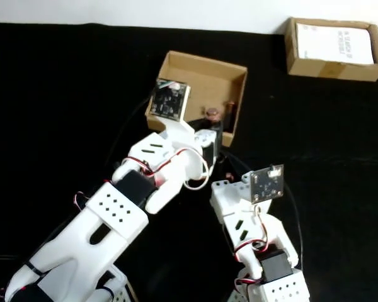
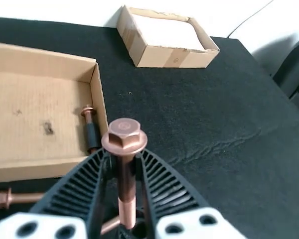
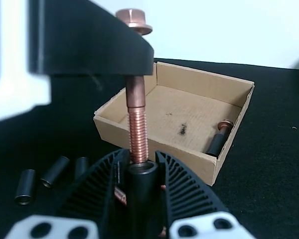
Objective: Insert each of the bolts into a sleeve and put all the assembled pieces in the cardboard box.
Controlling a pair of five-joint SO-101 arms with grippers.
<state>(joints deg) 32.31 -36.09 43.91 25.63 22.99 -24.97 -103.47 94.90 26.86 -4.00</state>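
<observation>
My left gripper (image 2: 123, 160) is shut on a copper bolt (image 2: 123, 137), held upright with its hex head up. Its threaded tip meets the mouth of a black sleeve (image 3: 141, 181), on which my right gripper (image 3: 140, 160) is shut. In the high view both grippers meet just off the front right corner of the open cardboard box (image 1: 201, 63). One assembled bolt and sleeve (image 3: 217, 139) lies inside the box against its right wall. Three loose sleeves (image 3: 54, 172) lie on the black table beside the box. A loose bolt (image 2: 12, 199) lies on the table in front of the box.
A second cardboard box (image 1: 335, 69) with a white sheet inside stands at the back right of the table. The left arm's body (image 1: 113, 214) stretches across the front left. Black cloth covers the table.
</observation>
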